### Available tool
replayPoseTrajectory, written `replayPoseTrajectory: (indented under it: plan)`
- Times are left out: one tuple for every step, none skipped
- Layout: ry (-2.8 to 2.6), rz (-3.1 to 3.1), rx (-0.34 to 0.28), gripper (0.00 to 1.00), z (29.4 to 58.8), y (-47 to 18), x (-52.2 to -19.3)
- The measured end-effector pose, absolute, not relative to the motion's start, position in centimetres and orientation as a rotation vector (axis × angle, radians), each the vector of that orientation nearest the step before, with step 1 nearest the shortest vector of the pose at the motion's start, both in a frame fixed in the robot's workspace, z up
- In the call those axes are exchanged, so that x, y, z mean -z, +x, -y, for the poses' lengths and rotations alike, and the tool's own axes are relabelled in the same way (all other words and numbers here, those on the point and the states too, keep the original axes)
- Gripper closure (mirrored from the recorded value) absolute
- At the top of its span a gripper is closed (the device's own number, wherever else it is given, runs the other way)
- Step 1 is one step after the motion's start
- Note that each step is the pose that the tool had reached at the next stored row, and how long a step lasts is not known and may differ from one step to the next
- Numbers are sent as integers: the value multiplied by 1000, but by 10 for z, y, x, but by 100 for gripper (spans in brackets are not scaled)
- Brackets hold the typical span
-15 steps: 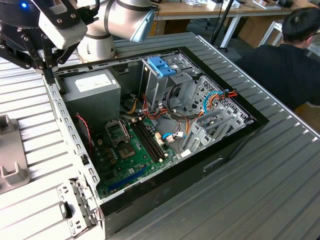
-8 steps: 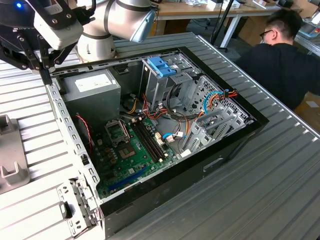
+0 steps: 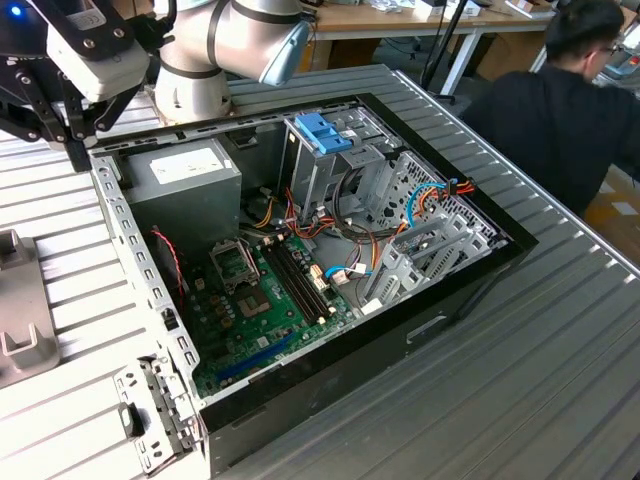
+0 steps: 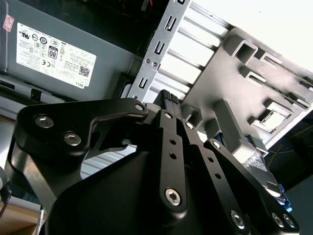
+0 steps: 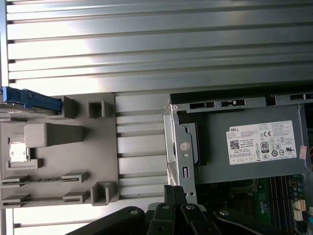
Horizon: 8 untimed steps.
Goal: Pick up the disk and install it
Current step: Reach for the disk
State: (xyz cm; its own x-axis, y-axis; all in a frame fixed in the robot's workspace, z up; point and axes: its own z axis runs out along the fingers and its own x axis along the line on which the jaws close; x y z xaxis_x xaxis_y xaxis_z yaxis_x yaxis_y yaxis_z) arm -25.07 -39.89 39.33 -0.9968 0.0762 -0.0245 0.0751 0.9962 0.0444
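One disk (image 5: 30, 99), blue-framed, edge-on, at grey fixture (image 5: 100, 147)

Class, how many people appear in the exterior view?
1. The person in dark clothing is at the exterior view's upper right, beside the ribbed table. Others may be hidden beyond the frame.

The gripper (image 4: 169, 98), fingers (image 4: 172, 128) pressed together, hangs above the case wall (image 4: 161, 49) and grey fixture (image 4: 230, 68).

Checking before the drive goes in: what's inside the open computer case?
A power supply, a circuit board, coloured cables and a metal drive cage with a blue latch. Whatever sits beneath the cage is covered.
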Motion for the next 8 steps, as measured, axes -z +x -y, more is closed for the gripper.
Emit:
replayPoseTrajectory:
  plan:
    - [118, -3112, -68, 90, 399, -251, -393]
    - [118, -3112, -68, 90, 399, -251, -393]
    - [118, -3112, -68, 90, 399, -252, -393]
    - [118, -3112, -68, 90, 399, -252, -393]
    - [118, -3113, -68, 90, 399, -252, -393]
    - [118, -3112, -68, 90, 399, -252, -393]
    - [118, -3112, -68, 90, 399, -253, -393]
    - [118, -3113, -68, 90, 399, -253, -393]
